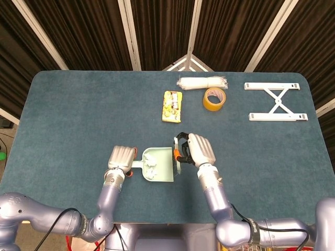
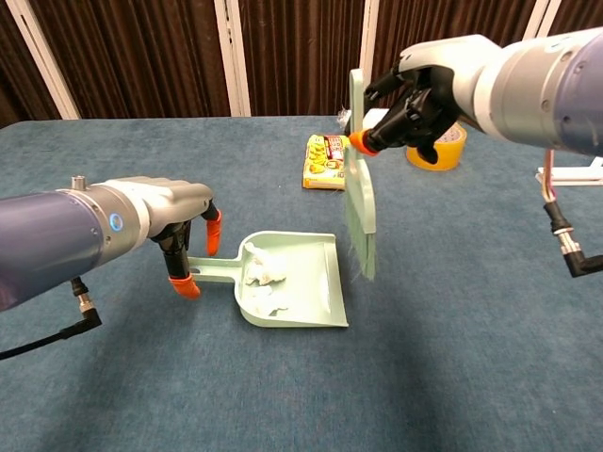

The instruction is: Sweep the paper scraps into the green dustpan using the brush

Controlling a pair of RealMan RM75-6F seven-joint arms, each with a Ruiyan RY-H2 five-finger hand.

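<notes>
The green dustpan [image 2: 300, 290] [image 1: 163, 164] lies flat on the blue table with white paper scraps [image 2: 263, 279] [image 1: 151, 168] inside it, near its handle end. My left hand [image 2: 174, 226] [image 1: 121, 157] grips the dustpan's handle. My right hand [image 2: 429, 94] [image 1: 198, 149] holds the green brush [image 2: 361, 202] [image 1: 177, 158] by its handle, upright, bristles down. The brush hangs clear of the table just right of the dustpan's open mouth.
A yellow snack packet [image 1: 172, 106] [image 2: 329, 161], a roll of yellow tape [image 1: 214, 99] [image 2: 443, 149], a white wrapped bundle [image 1: 201, 82] and a white folding frame [image 1: 276, 101] lie at the far side of the table.
</notes>
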